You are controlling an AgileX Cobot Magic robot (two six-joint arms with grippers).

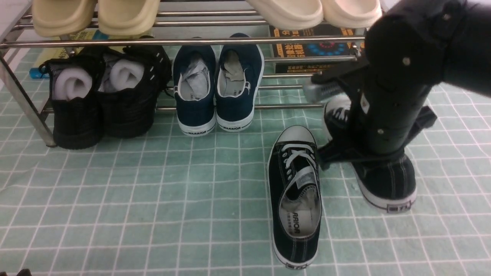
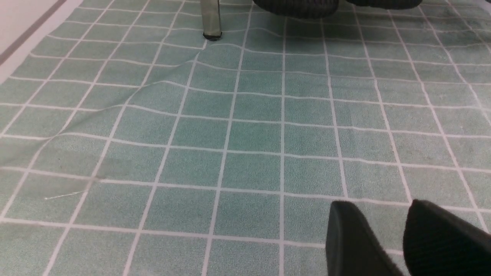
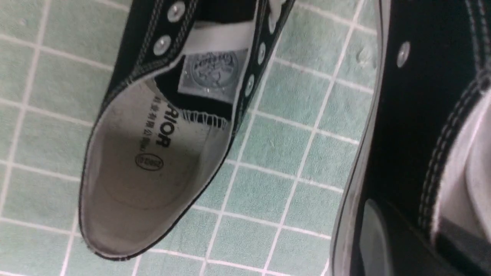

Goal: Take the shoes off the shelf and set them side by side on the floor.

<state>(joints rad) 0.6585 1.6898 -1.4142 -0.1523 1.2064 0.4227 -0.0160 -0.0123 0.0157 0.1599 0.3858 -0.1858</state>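
Observation:
One black canvas shoe [image 1: 294, 195] lies on the pale green floor [image 1: 153, 191], toe toward the shelf [image 1: 184, 41]; its white insole shows in the right wrist view [image 3: 153, 153]. To its right is the second shoe [image 1: 387, 180], with my right gripper [image 1: 356, 153] shut on its side wall [image 3: 418, 115]: one finger is outside and one inside the opening. This shoe is off the floor. My left gripper [image 2: 378, 205] hovers open over bare floor [image 2: 249, 134], holding nothing.
Navy sneakers [image 1: 215, 92] and black mesh shoes [image 1: 99, 99] stand on the lower tier. Cream slippers [image 1: 96, 15] sit on the top tier, with printed boxes [image 1: 318, 50] behind. A shelf leg [image 2: 211, 19] stands at the far left. The cloth is wrinkled there.

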